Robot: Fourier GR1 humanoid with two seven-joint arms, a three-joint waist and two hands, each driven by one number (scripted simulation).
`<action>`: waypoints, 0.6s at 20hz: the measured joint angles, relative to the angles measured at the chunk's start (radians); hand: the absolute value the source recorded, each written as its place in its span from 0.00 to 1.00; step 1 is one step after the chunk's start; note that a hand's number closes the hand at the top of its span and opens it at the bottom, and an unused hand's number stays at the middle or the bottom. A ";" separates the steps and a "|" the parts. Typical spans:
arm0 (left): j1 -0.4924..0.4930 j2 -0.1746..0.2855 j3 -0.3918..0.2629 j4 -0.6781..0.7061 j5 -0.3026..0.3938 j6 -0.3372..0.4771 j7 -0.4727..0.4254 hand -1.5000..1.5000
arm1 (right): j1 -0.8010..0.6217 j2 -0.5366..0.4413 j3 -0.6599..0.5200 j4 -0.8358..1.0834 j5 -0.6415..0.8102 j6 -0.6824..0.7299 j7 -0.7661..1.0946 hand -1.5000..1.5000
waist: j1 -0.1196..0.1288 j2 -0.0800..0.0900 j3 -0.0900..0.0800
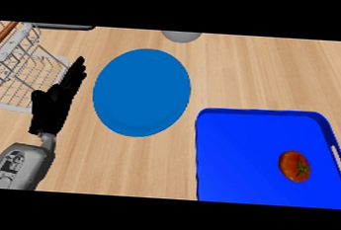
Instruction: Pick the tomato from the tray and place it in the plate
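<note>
Tomato first: the round red tomato (294,166), green stalk end showing, lies on the bright blue rectangular tray (245,141). It sits well over toward the tray's right side, near the slotted handle in that rim, and nothing is touching it. The tray takes up the lower right of the light wooden counter (278,74), its lower edge cut off by the view.

Over to the middle now, and the round blue plate (142,92) lies flat on the counter with nothing on it. It is just beside the tray's upper left corner, with a sliver of wood showing between the two.

On the far side of the plate from the tray is the left robot hand (54,105). It is black, wide open, fingers straight and pointing up the view, and it has hold of nothing at all. It shows between the plate and a white wire rack (19,73), close to the plate's left rim but apart from it. Its grey forearm (20,164) comes in from the lower left corner.

A brown handle (4,35) slants across the top of the rack. At the view's upper edge, a grey rounded object (181,36) peeks in above the plate, too cut off to name.
</note>
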 measured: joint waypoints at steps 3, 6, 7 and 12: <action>-0.003 -0.017 0.003 0.005 -0.016 -0.001 0.002 0.50 | -0.022 -0.001 -0.024 -0.005 -0.020 0.069 0.056 0.00 | 0.001 0.000 0.001; 0.003 -0.020 0.017 -0.011 -0.021 -0.016 0.011 0.50 | -0.059 0.015 -0.046 0.025 -0.032 0.131 0.076 0.00 | 0.003 0.000 0.001; 0.000 -0.027 0.016 -0.005 -0.030 -0.018 0.006 0.50 | -0.079 0.024 -0.049 0.037 -0.034 0.151 0.084 0.00 | 0.003 0.000 0.002; 0.021 -0.036 0.039 -0.007 -0.035 -0.043 -0.008 0.50 | -0.132 0.062 -0.038 0.106 -0.010 0.231 0.105 0.00 | 0.005 0.000 0.002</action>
